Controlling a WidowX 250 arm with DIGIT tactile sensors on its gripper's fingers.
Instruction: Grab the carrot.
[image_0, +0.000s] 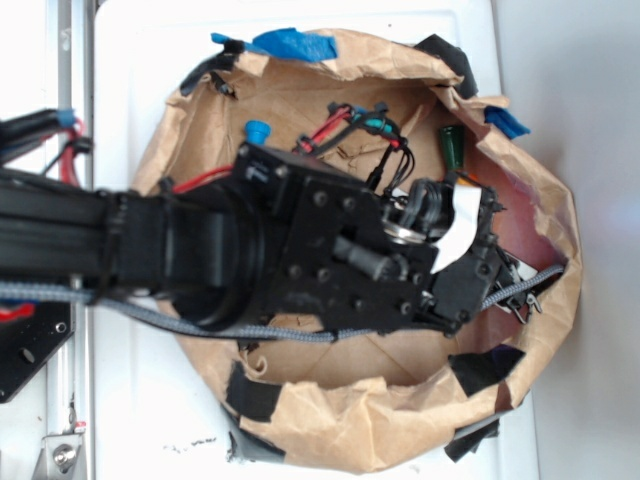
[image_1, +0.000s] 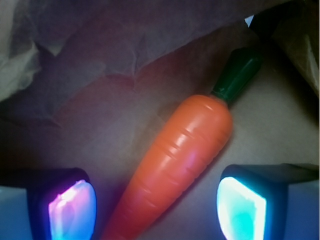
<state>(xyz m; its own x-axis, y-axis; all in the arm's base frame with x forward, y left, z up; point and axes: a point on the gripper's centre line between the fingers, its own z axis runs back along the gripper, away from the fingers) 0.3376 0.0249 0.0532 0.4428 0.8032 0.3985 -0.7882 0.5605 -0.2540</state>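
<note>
**Gripper spread over carrot, inside paper bag**

Hidden or unclear:
- Exterior view: arm (image_0: 250, 250) covers most of the bag's middle. Only the carrot's (image_0: 452, 146) dark green stem end and a sliver of orange body show, poking out past the arm near the bag's upper right wall. Rest of the orange body is not visible from there.
- Gripper (image_0: 470, 235) is mostly black hardware and a white piece from that angle; finger spacing can't be read there.
- Wrist view: carrot (image_1: 182, 157) tip is cut off by the bottom edge. Both fingers are cropped at the bottom too, and their pads glow, left one (image_1: 72, 210) pink/purple, right one (image_1: 241, 209) cyan.
- Blue cap-like thing (image_0: 258, 131) peeks out above the arm on the left; the rest of it is hidden.
- Small dark clips and cables at the bag's right edge, too cluttered to sort out.

Surface/room:
- White tabletop (image_0: 135, 100). Metal rail along the left edge.

Container:
- Crumpled brown paper bag (image_0: 330, 415), rim rolled open, patched with black and blue tape (image_0: 295, 43) along the rim.
- Carrot lies on the bag floor, diagonal in the wrist view: stem up-right, taper down-left.

Gripper (image_1: 157, 210):
- Fingers wide apart, one on each side of the carrot's lower body. Carrot sits closer to the left finger. No pad contact visible on either side.
- Not holding anything.
</note>
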